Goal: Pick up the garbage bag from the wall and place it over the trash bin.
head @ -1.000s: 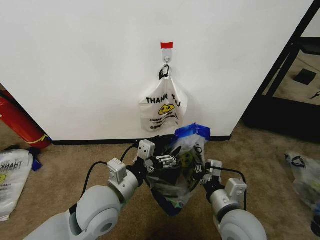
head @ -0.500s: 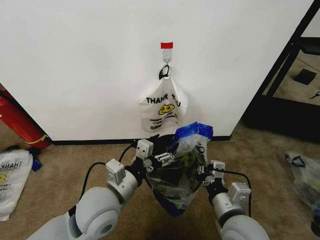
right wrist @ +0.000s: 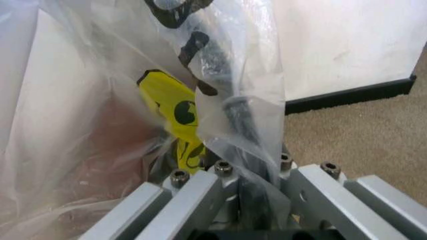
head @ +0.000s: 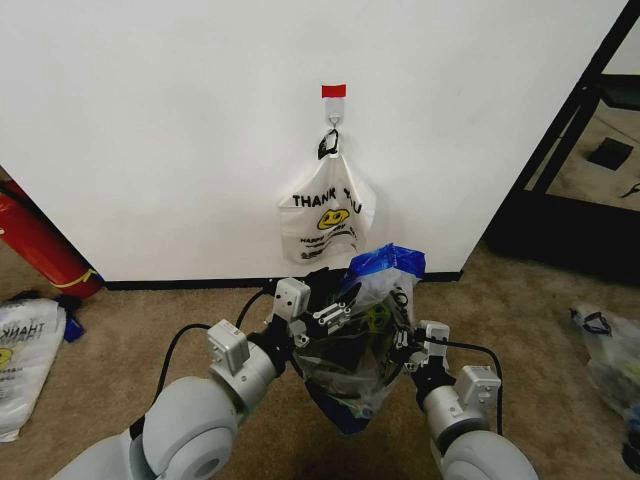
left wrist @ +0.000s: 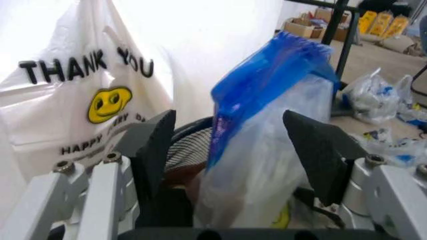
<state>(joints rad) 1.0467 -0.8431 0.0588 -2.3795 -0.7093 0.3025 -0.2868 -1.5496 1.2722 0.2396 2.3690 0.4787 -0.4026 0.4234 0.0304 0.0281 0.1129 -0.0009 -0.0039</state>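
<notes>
Both tools (head: 326, 318) (head: 402, 350) on garbage bag (head: 365, 330)

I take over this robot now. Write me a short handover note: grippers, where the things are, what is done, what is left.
Left gripper: open, its fingers either side of the garbage bag rim, above the trash bin.
Right gripper: shut on the bag's other edge.
Bag: off the wall, held between both arms above the carpet, blue panel sticking up.
A white THANK YOU bag hangs on the hook.
Done: bag fetched.
Left: spread it over the bin's rim; whether it is seated cannot be told.
</notes>
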